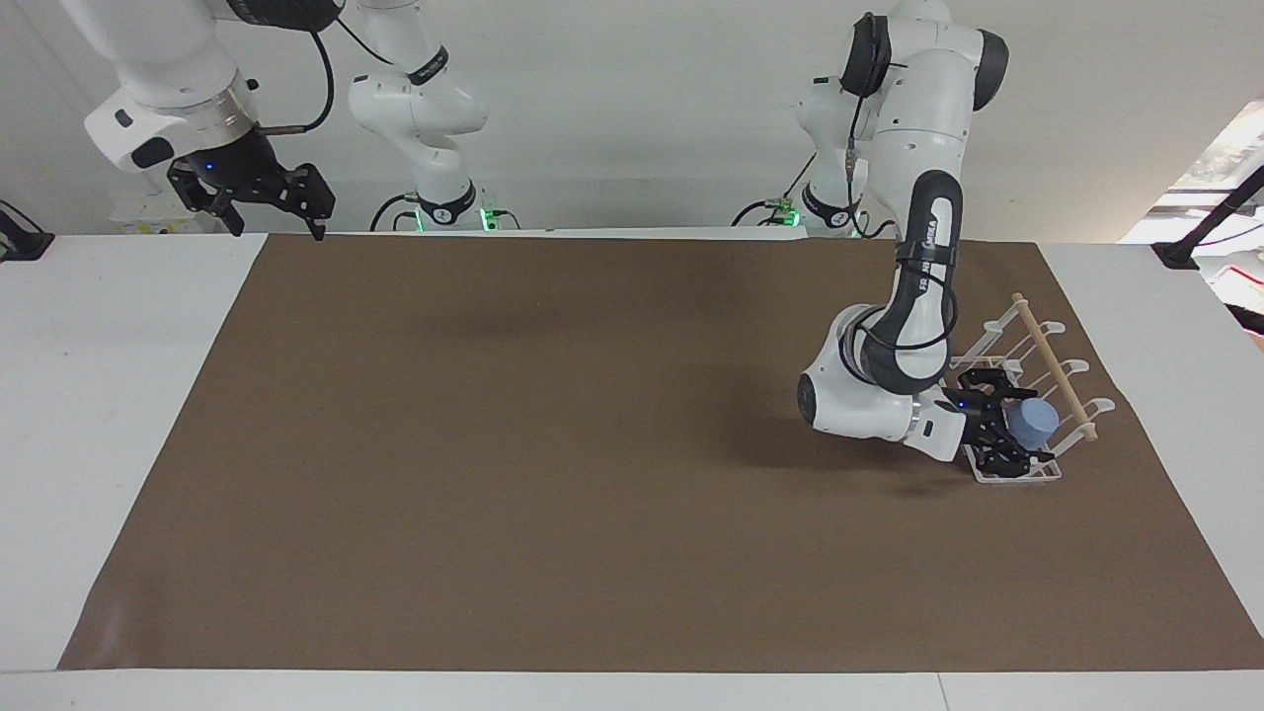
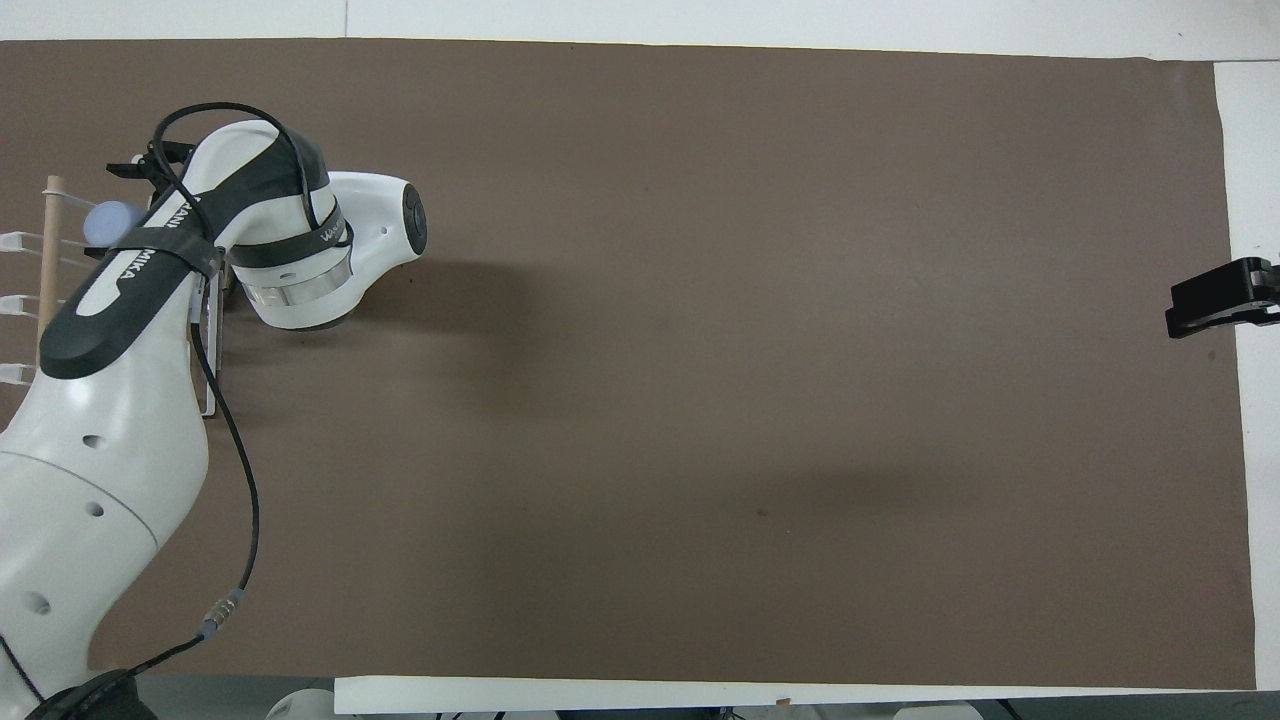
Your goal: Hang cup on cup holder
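Cup (image 1: 1037, 420) let go by left hand (image 1: 1009, 434), at rack (image 1: 1027, 341)

Colours only here: the cup (image 1: 1037, 420) is showing a plain matte light blue, sitting against the white wire of the cup holder (image 1: 1027, 472), whose top rod is looking pale wood. Under the holder, the table mat (image 1: 553, 474) is reading flat brown, no pattern. Both grippers, left (image 1: 1005, 434) and right (image 1: 265, 209), are looking black on white arms.

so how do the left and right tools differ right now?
Left tool is low inside the cup holder, open around the cup; right tool waits high over the table edge, holding nothing. Left points sideways, right downward. Both are black two-finger tools.
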### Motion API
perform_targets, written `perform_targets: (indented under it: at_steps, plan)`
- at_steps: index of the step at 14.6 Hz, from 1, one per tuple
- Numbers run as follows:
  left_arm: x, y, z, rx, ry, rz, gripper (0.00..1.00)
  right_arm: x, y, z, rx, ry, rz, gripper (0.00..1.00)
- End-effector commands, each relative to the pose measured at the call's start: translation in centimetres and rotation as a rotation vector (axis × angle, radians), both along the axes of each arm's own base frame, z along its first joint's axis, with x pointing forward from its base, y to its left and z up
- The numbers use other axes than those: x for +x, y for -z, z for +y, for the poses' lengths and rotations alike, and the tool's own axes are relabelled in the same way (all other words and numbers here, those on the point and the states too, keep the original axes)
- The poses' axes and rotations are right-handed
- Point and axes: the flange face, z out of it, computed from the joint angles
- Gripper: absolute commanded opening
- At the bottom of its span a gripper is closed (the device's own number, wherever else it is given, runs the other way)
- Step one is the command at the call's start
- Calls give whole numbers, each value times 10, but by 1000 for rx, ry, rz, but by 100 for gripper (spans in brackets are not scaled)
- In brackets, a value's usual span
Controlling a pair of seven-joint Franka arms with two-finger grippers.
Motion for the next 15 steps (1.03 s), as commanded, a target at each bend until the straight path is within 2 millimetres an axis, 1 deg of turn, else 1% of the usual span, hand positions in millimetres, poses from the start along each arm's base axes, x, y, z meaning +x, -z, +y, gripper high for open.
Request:
perform_targets:
  at_steps: [1, 3, 4, 5, 6, 7, 8, 10, 11, 13, 14, 15]
  plan:
    - [-4, -53, -3, 7, -50, -1, 100, -6, -1, 1, -4, -18, 7, 99]
    - [3, -88, 2, 5, -69, 30, 99, -6, 0, -2, -2, -14, 8, 99]
    - [1, -119, 3, -41, -64, 74, 99, -6, 0, -5, -3, -6, 8, 99]
    - [-7, -138, 11, -147, -82, 133, 99, -8, 1, -10, 1, 3, 15, 99]
    - [-15, -149, 22, -233, -93, 213, 99, -10, 3, -18, 12, 23, 22, 99]
    - [-24, -167, 25, -297, -82, 273, 99, -10, 4, -21, 41, 34, 19, 99]
    - [-29, -179, 45, -361, -87, 328, 99, -10, 4, -20, 70, 38, 15, 99]
    - [-32, -188, 68, -548, -14, 431, 99, -10, 4, -20, 82, 43, 14, 99]
    - [-31, -185, 79, -628, 26, 491, 99, -10, 4, -20, 83, 39, 18, 99]
    - [-28, -180, 86, -792, 183, 694, 100, -10, 5, -16, 85, 29, 21, 99]
    - [-26, -179, 91, -863, 259, 758, 100, -10, 4, -15, 84, 26, 20, 99]
    - [-28, -182, 95, -908, 318, 809, 100, -10, 4, -14, 84, 25, 20, 99]
